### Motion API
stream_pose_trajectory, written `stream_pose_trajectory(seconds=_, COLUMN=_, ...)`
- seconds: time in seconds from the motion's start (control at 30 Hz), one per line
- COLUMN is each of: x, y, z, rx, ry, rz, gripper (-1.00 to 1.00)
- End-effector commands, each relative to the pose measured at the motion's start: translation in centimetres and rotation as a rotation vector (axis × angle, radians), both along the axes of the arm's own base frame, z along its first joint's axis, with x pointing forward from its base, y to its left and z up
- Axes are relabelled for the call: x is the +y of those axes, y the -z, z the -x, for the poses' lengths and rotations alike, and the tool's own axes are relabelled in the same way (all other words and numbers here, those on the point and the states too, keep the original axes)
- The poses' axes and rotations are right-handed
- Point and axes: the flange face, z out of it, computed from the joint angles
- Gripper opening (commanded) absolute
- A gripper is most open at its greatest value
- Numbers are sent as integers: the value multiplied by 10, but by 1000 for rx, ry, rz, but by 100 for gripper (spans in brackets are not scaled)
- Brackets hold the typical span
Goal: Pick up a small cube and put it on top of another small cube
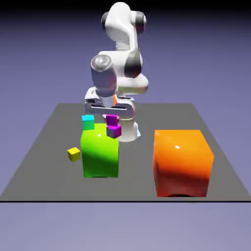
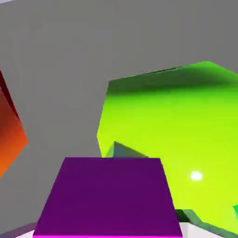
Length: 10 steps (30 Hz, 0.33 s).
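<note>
The pincer (image 1: 112, 116) is clamped on one pink cube (image 1: 112, 119), lifted. Other pink cube (image 1: 114, 131) waits just below, so stacking's left.

On the tabletop (image 1: 44, 147), the largest block (image 1: 182, 162) sits at the exterior view's right, the tall block (image 1: 100, 154) left of it, with two small cubes (image 1: 113, 131) stacked above its far corner.

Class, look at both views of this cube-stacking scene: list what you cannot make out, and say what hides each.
- Gripper fingertips: exterior view, too small; hand view, covered by the held magenta cube.
- Second magenta cube: exterior view, unclear what it rests on.
- Orange block: hand view, cut off by the edge.
</note>
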Motion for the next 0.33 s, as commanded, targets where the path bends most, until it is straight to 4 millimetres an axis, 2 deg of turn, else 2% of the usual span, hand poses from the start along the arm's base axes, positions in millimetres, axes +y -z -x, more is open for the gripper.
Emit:
stream_pose_trajectory(seconds=0.0, x=0, y=0, z=0, rx=0, ry=-1, rz=2, gripper=-100)
stream_pose_trajectory(seconds=0.17, x=3, y=66, z=18, rx=0, ry=-1, rz=2, gripper=-100)
stream_pose_trajectory(seconds=0.2, x=3, y=66, z=18, rx=0, ry=-1, rz=2, gripper=100)
stream_pose_trajectory(seconds=0.23, x=3, y=66, z=18, rx=0, ry=-1, rz=2, gripper=100)
stream_pose_trajectory(seconds=0.3, x=2, y=39, z=9, rx=0, ry=-1, rz=2, gripper=100)
